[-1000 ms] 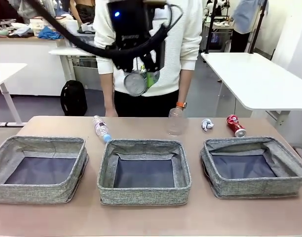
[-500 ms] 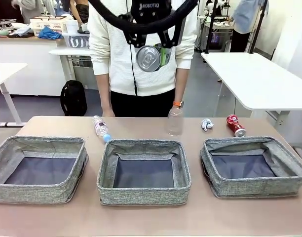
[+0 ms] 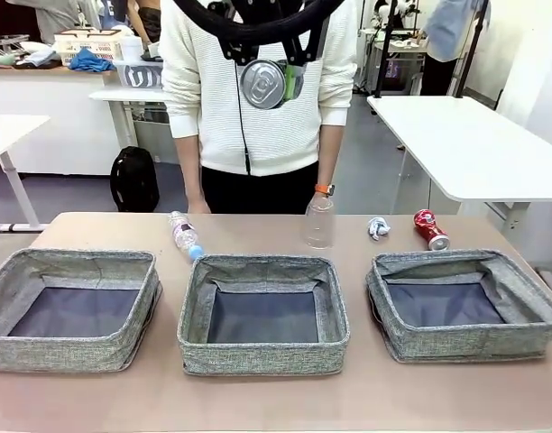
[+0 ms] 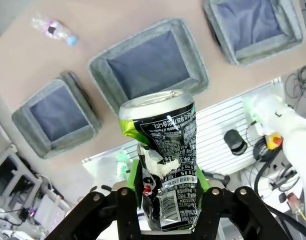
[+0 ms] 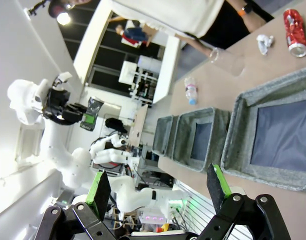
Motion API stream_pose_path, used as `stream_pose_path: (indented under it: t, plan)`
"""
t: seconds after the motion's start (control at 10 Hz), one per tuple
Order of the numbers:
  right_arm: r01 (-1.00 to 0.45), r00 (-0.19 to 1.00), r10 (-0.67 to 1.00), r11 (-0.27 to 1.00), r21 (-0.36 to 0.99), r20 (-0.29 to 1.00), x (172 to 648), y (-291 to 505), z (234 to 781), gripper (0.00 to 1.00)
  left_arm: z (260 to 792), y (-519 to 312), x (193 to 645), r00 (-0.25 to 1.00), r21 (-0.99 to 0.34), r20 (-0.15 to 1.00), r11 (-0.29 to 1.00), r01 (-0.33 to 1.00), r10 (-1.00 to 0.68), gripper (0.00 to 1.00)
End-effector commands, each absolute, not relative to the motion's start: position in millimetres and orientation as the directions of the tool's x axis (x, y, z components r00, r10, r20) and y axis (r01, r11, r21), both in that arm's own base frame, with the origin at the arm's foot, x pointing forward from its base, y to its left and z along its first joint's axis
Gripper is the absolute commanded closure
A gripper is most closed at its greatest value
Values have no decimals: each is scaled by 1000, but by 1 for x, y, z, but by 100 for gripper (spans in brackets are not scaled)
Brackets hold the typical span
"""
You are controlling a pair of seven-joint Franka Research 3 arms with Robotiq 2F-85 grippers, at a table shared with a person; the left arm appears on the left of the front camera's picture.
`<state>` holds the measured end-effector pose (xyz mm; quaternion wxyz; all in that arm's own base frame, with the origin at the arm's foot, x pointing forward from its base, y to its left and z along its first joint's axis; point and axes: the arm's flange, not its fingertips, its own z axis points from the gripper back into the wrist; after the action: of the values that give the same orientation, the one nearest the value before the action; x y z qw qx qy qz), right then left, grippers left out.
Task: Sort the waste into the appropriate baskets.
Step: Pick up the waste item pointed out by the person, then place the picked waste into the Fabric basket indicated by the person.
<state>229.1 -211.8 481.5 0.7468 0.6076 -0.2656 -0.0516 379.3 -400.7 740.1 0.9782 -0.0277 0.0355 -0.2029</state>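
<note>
The crushed dark can (image 3: 262,84) is held high above the middle basket (image 3: 262,354), clamped between the narrowed jaws of the left gripper (image 4: 165,172). The right gripper (image 5: 158,186) is seen with its jaws spread wide and empty. Beyond that basket, the bottle (image 3: 183,234), cup (image 3: 319,221), paper wad (image 3: 378,227) and red can (image 3: 430,229) are laid along the table.

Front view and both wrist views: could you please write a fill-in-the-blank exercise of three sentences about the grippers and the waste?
1. The left gripper is ___ on the crushed dark can.
2. The right gripper, which holds nothing, is ___.
3. The clear plastic cup stands behind the ___ basket of the three.
Missing words: shut; open; middle.
</note>
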Motion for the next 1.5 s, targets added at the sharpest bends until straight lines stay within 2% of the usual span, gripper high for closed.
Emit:
stream_pose_path:
  t: [0.0,0.1,1.4]
  plan:
    - [-277,842,-403,248,928,359,231,-213,484,0,762,-408,390,937,-26,-59,939,342,-343,56]
    - [-277,842,-403,248,928,359,231,-213,484,0,740,-401,379,915,-69,-58,916,395,-399,56]
    - [-277,842,-403,248,928,359,231,-213,484,0,740,-401,379,915,-69,-58,916,395,-399,56]
